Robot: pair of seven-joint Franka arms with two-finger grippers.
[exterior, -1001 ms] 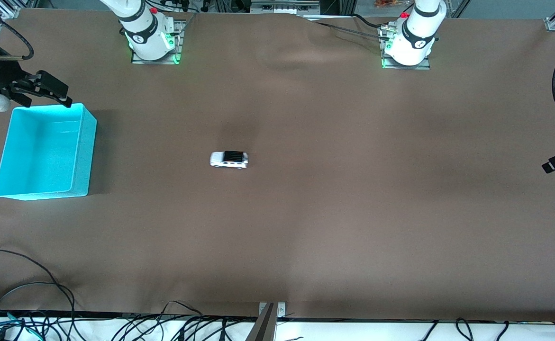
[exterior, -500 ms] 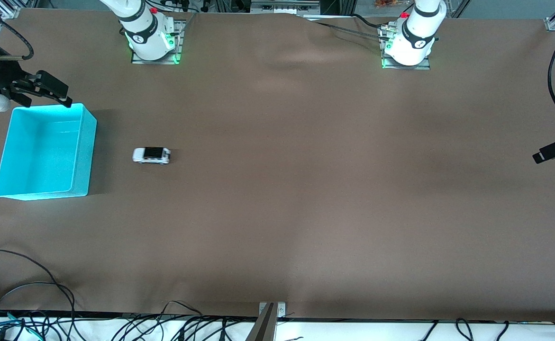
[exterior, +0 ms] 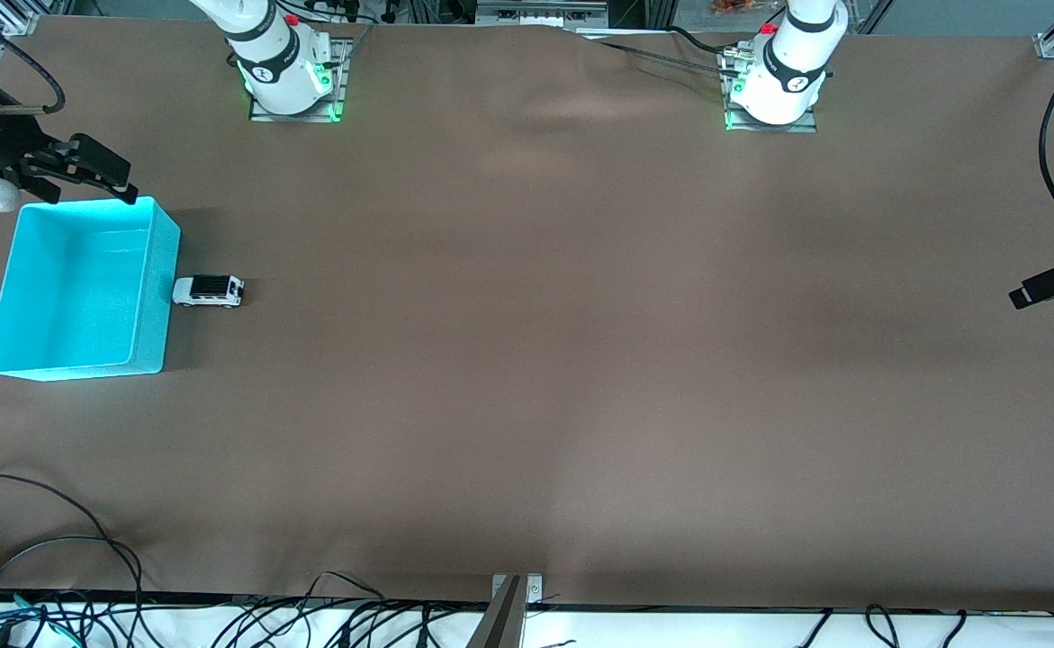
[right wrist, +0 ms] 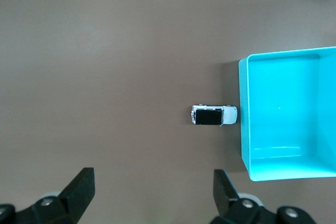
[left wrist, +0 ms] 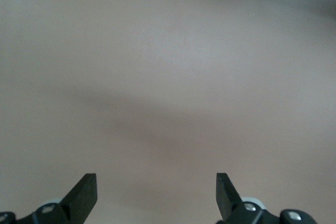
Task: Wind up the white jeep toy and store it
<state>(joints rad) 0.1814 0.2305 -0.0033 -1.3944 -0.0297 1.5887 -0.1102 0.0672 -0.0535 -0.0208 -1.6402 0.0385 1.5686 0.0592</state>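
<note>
The white jeep toy (exterior: 208,291) stood on its wheels on the brown surface (exterior: 581,360), its nose against the outer wall of the turquoise bin (exterior: 153,297), at the bin's 3 o'clock in the front view. The bin held nothing. The right pincer (exterior: 85,171) hung open at the bin's 12 o'clock rim. The left pincer (left wrist: 156,195) waited open over bare surface at the left arm's end.
</note>
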